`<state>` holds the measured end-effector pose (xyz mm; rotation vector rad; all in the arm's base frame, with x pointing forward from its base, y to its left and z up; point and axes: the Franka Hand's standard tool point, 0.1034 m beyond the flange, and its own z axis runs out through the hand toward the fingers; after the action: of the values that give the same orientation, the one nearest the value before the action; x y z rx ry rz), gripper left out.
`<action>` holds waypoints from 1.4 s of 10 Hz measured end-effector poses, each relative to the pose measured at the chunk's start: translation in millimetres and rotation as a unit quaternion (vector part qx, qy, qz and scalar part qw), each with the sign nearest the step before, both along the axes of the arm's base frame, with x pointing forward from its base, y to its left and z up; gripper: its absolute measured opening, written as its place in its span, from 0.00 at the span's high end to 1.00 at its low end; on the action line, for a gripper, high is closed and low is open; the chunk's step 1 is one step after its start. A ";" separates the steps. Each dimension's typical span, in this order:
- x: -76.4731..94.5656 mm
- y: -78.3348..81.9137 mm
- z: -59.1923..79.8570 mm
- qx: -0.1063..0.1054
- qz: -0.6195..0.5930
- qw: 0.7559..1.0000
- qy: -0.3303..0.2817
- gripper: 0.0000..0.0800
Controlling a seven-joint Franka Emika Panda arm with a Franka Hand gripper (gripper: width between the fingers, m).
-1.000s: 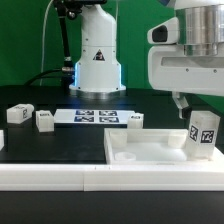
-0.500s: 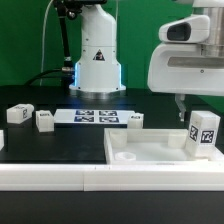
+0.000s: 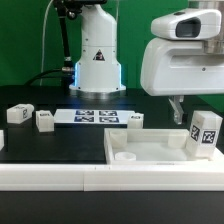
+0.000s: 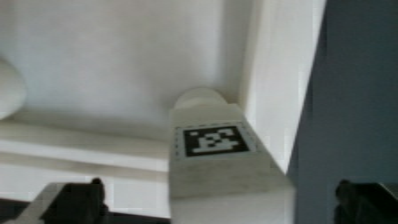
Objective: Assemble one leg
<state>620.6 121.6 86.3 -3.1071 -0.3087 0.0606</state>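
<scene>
The leg [image 3: 205, 134], a white post with black-and-white tags, stands upright in the corner of the large white tray-like part [image 3: 140, 152] on the exterior view's right. My gripper [image 3: 190, 108] hangs just above the leg and is open and empty. In the wrist view the leg [image 4: 222, 140] shows its tagged face between my two dark fingertips [image 4: 71, 200], which stand well apart and clear of it. The tray's raised wall [image 4: 285, 60] runs beside the leg.
Three more white legs lie on the black table: two on the exterior view's left [image 3: 18, 114] [image 3: 44, 120] and one behind the tray [image 3: 134, 119]. The marker board [image 3: 95, 117] lies in front of the robot's base [image 3: 97, 60].
My gripper has shifted a little sideways. The leg stays standing in the tray's corner.
</scene>
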 end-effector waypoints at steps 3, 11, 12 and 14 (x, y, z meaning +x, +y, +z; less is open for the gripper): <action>2.0 -9.8 0.0 0.003 0.030 1.000 -0.001 0.19; 2.0 -9.6 0.1 0.003 0.019 1.000 -0.001 0.63; 1.6 -7.9 -0.1 0.004 -0.042 0.999 0.000 0.63; -0.1 -0.8 -1.2 0.002 -0.204 0.979 -0.014 0.63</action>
<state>620.5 120.8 85.1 -3.0958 0.3292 0.0101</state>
